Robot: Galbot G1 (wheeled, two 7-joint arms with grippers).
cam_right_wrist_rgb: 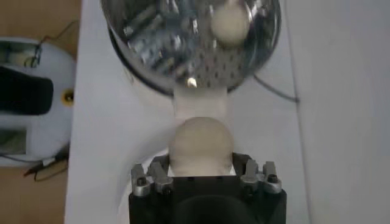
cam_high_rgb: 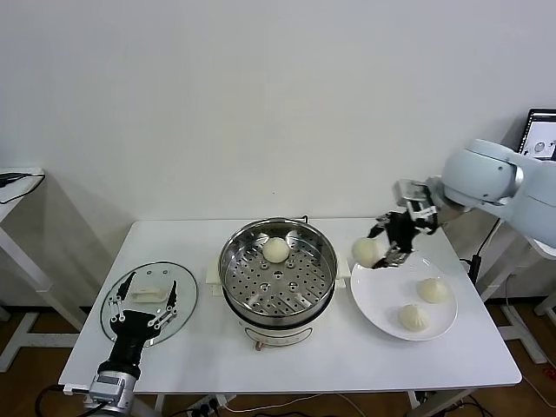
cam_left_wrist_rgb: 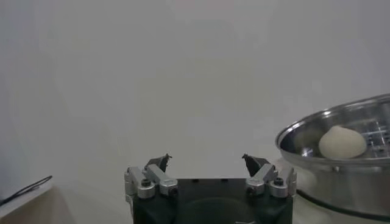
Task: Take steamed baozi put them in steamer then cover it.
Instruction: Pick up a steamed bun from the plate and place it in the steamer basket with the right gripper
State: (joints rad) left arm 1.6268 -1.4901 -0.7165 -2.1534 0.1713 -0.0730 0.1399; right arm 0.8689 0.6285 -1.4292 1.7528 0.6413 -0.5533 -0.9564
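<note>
No writing or brand name can be read on anything here. The right hand [cam_high_rgb: 383,253] pinches one bun [cam_high_rgb: 366,252] between its fingers and holds it up in the air, above the gap between the steamer [cam_high_rgb: 278,274] and the white plate [cam_high_rgb: 382,308]. Two more buns [cam_high_rgb: 433,290] lie on that plate, just under and past the hand. One bun [cam_high_rgb: 276,249] sits inside the shiny steamer, near its far wall. The steamer stands in the middle of the white worktop [cam_high_rgb: 313,360]. The glass cover [cam_high_rgb: 149,300] lies flat on the worktop, well apart from the steamer, on the robot's left. The left hand [cam_high_rgb: 144,304] is spread wide, right over the cover, and holds nothing. Behind the worktop is a plain white wall [cam_high_rgb: 261,104], and a brown floor shows below.
</note>
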